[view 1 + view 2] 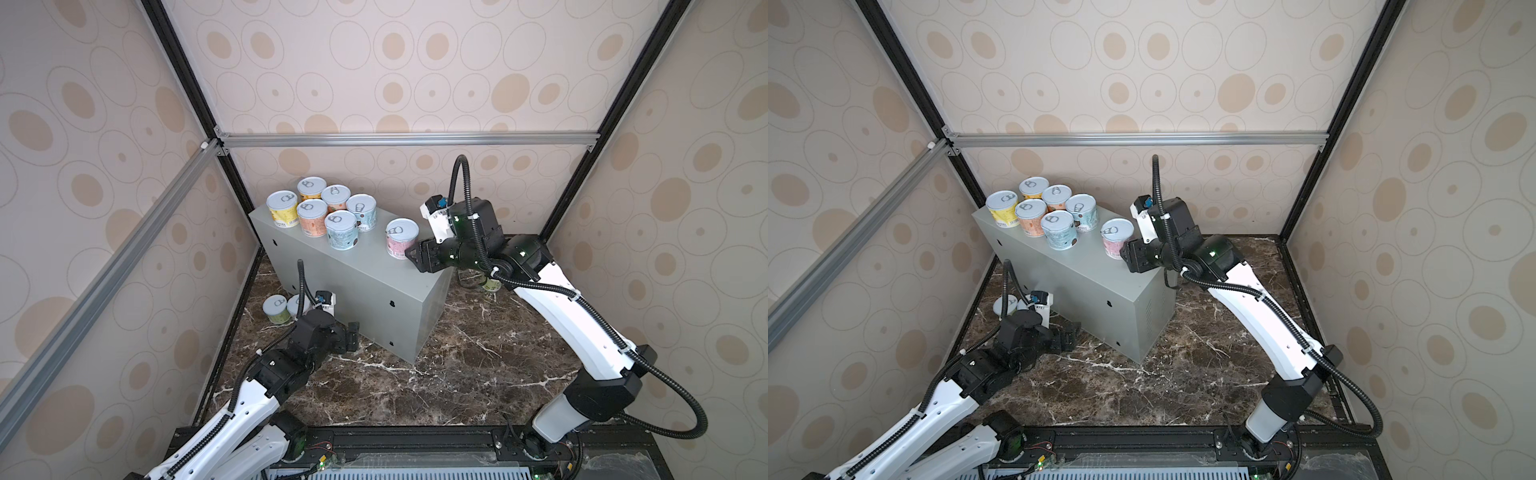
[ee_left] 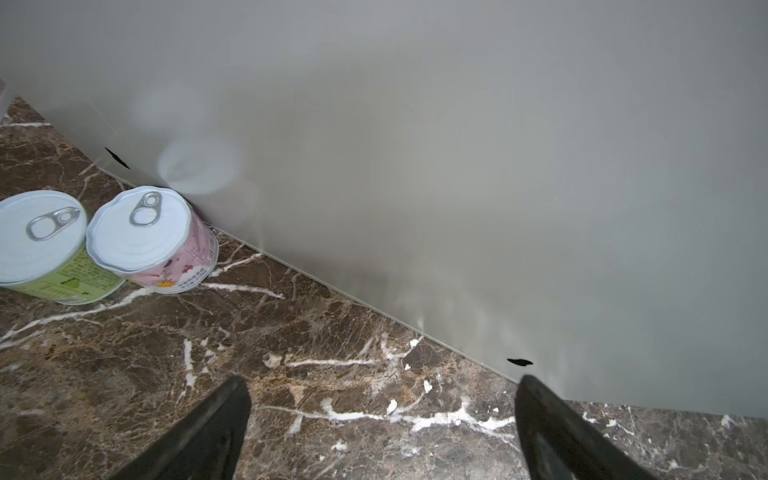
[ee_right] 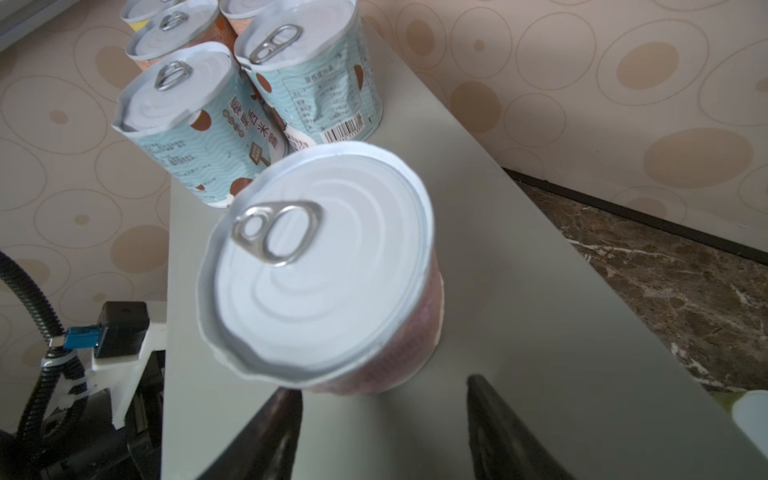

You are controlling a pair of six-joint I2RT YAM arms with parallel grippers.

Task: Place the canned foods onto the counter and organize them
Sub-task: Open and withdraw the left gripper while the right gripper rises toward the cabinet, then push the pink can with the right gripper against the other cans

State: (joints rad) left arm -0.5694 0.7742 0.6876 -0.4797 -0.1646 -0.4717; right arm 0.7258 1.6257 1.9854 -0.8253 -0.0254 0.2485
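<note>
On worktop (image 1: 365,274) mid-width, apart from 6-can cluster (image 1: 322,212) at far-left end: pink can (image 3: 324,266) upright, unheld | R tool (image 3: 382,395) apart just right of it, gripping nothing | risk: clipping can w/ fingertip (image 3: 286,411), tipping it off edge | L tool (image 2: 382,384) wide apart over floor (image 2: 291,332) nr green can (image 2: 37,237)

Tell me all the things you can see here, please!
floor: one; dark brown marble; underneath everything.
counter: one; grey; standing on the floor.
cans on the counter: seven; yellow, orange, peach, blue, pink labels; six huddled, pink can apart.
cans on the floor: three; green can and second pink can beside the counter, one greenish can behind the right arm.
walls: beige, circles; all round.
left gripper: open, empty, low by the counter.
right gripper: open, beside the pink can.
</note>
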